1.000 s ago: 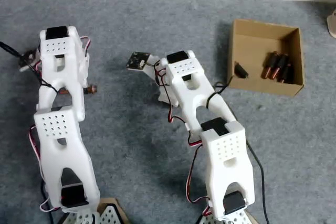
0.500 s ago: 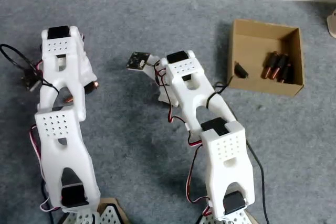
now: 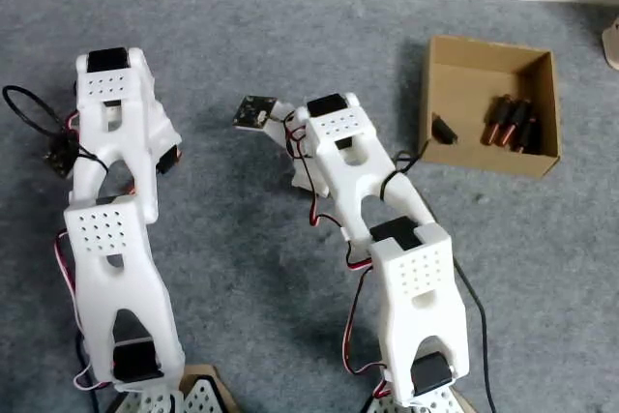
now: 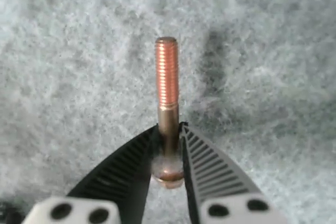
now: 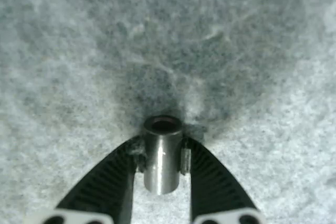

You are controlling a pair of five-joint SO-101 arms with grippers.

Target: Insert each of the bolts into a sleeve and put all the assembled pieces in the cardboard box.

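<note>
Left gripper (image 4: 169, 129) clamped on bolt (image 4: 167, 87), right gripper (image 5: 161, 148) on sleeve (image 5: 161, 166)

Left jaws are nearly closed, pinching the copper bolt at its head end. The threaded shank sticks out past the tips over grey felt (image 4: 63, 51). Right jaws pinch the steel sleeve by its sides, open end pointing away from the wrist. Left arm (image 3: 111, 200) and right arm (image 3: 372, 210) run from the near table edge, elbows bent, wrists pitched down. Far right: cardboard box (image 3: 484, 162) with several assembled pieces (image 3: 511, 123) inside.
</note>
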